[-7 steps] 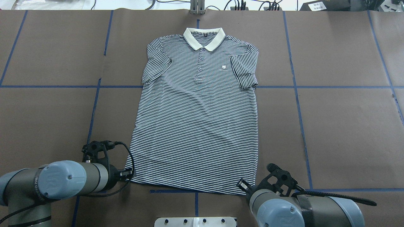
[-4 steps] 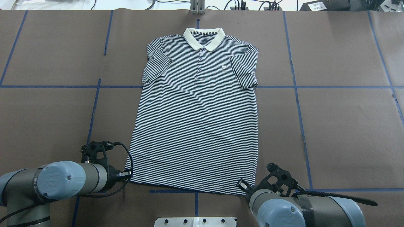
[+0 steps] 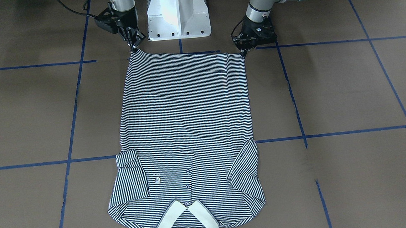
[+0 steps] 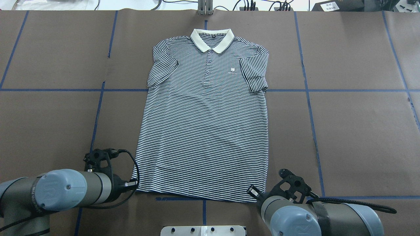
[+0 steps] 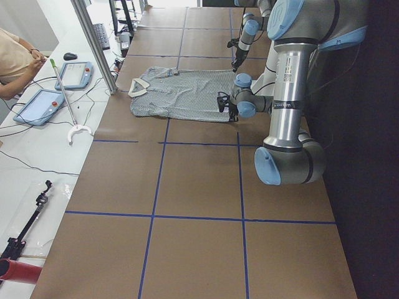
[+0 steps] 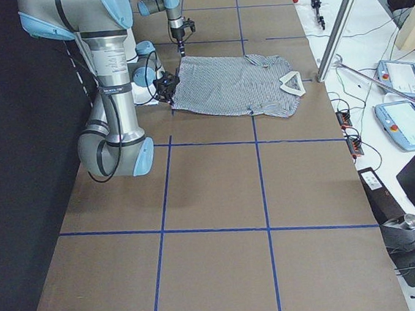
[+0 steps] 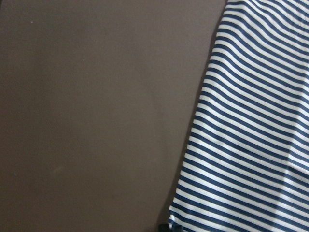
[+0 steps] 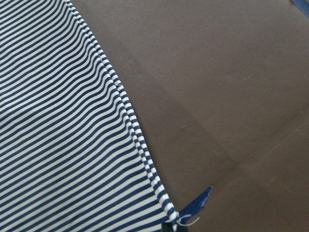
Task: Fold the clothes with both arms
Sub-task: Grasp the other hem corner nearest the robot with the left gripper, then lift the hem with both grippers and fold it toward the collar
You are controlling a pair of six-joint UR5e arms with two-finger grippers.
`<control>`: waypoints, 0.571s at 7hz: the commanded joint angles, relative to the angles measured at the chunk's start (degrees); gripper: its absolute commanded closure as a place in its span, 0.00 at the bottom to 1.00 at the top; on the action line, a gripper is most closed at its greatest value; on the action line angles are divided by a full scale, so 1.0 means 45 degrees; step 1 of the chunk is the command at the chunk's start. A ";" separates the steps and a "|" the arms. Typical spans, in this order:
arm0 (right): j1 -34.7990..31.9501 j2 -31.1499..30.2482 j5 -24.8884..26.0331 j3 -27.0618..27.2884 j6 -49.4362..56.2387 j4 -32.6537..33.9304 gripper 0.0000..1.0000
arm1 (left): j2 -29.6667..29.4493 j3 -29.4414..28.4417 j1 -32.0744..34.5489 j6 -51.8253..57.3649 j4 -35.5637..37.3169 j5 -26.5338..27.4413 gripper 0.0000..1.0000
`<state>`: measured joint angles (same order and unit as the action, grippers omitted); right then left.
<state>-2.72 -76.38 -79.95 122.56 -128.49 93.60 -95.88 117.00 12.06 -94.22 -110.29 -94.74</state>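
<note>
The striped polo shirt (image 4: pixel 205 131) lies flat and face up on the brown table, its cream collar (image 4: pixel 212 37) at the far side and both sleeves folded in. My left gripper (image 4: pixel 133 184) is shut on the hem's near left corner; in the front-facing view it (image 3: pixel 244 52) pinches that corner. My right gripper (image 4: pixel 253 192) is shut on the hem's near right corner, which is drawn to a small point in the front-facing view (image 3: pixel 134 48). Each wrist view shows striped cloth (image 7: pixel 256 135) (image 8: pixel 63 135) running to the fingertips at the bottom edge.
The white pedestal (image 3: pixel 178 12) stands between the arms behind the hem. Blue tape lines (image 4: pixel 308 108) cross the brown table cover. A metal post (image 4: pixel 205 8) stands at the far edge. A person (image 5: pixel 12 56) and tablets (image 5: pixel 37 106) are beyond it.
My left gripper has closed on the hem corner, and the shirt lies where it was. The right gripper has barely moved.
</note>
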 commanded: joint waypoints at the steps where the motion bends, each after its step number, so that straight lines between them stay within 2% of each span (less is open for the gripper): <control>1: 0.0116 -0.0911 -0.0027 0.0827 0.0096 0.0000 1.00 | -0.0080 0.0735 -0.1054 -0.0953 0.0602 -0.0099 1.00; 3: 0.0156 -0.1947 -0.0047 0.1610 0.0468 0.0000 1.00 | -0.0099 0.0836 -0.1311 -0.2895 0.0642 -0.0099 1.00; 4: 0.0137 -0.2010 -0.0047 0.1825 0.0488 0.0000 1.00 | -0.0138 0.0816 -0.1332 -0.3508 0.0642 -0.0080 1.00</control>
<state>-2.11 -84.19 -80.12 129.26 -126.65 93.60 -96.34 120.64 6.45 -105.67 -107.47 -95.18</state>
